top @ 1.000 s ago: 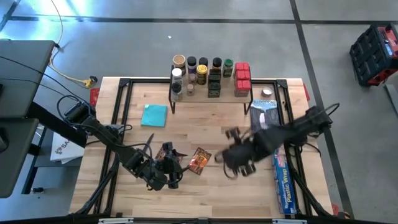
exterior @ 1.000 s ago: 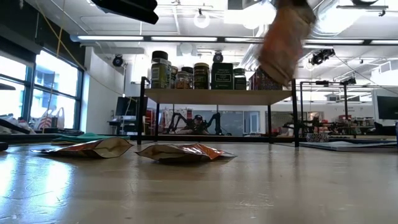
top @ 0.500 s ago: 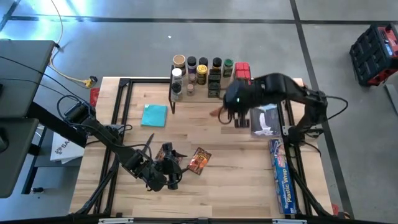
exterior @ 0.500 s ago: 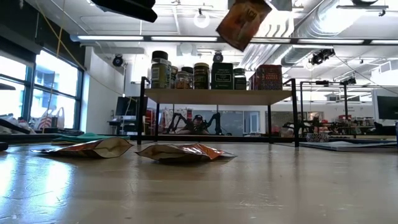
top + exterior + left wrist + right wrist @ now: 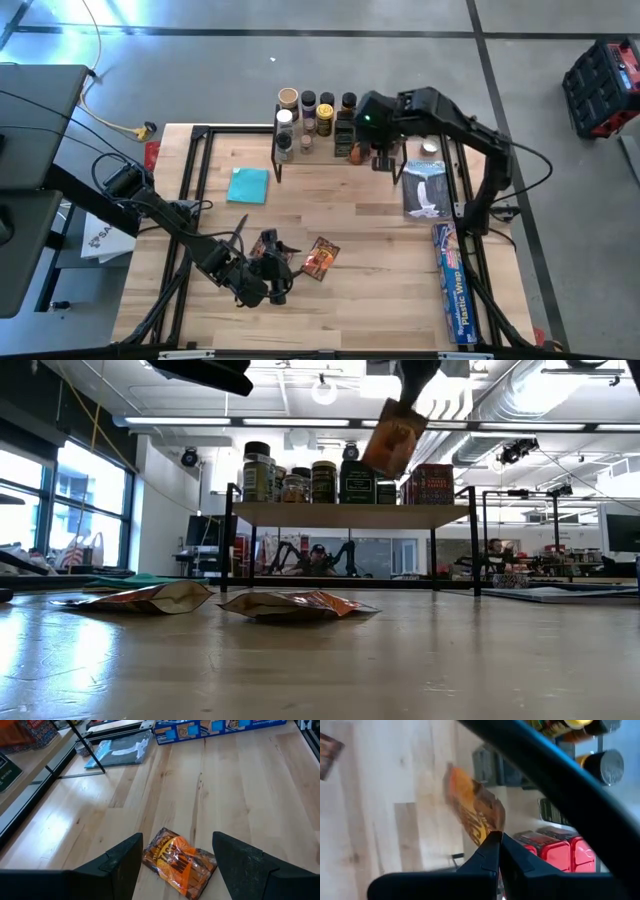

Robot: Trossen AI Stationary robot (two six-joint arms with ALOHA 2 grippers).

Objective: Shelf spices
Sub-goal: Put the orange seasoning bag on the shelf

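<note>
The shelf (image 5: 325, 156) is set at the table's (image 5: 380, 300) far edge, with jars (image 5: 308, 115) ranged along its top and boxes (image 5: 432, 484) at its right end. A packet (image 5: 393, 440) is held above the shelf by the right gripper (image 5: 495, 839) — its fingers pinched together on it. Two more packets (image 5: 322, 257) are laid on the table nearer the front, one just before the left gripper (image 5: 175, 857), whose fingers are spread. A cloth (image 5: 248, 185) is placed left of the shelf — a long box (image 5: 453, 285) along the right edge.
</note>
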